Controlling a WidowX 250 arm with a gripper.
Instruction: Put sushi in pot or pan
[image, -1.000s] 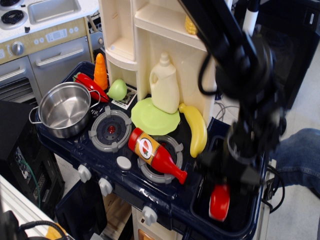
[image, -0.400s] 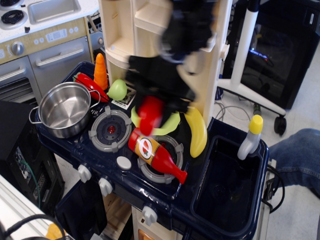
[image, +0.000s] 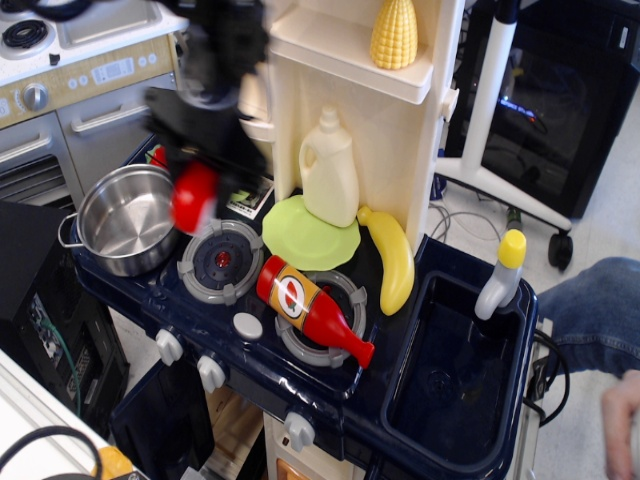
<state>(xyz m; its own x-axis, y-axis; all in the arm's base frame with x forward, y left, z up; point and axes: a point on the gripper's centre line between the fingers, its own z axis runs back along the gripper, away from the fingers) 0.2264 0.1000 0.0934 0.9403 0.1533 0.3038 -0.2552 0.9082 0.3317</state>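
The sushi (image: 194, 197) is a glossy red oblong piece, held in the air by my gripper (image: 196, 170), which is shut on it. It hangs just right of the stainless-steel pot (image: 128, 220), above the pot's right rim and the left burner (image: 221, 260). The pot stands open and empty at the left end of the dark blue toy stove. The black arm comes down from the top left and is motion-blurred, so the fingers are hard to make out.
A ketchup bottle (image: 311, 309) lies on the right burner. A green plate (image: 308, 232), white jug (image: 328, 168) and banana (image: 390, 257) sit behind it. A sink basin (image: 450, 370) with a yellow-capped faucet (image: 501, 273) is at the right. A cream shelf unit (image: 350, 90) stands behind.
The gripper has carried the sushi from the sink at the right, across the burners, to just beside the pot at the left.
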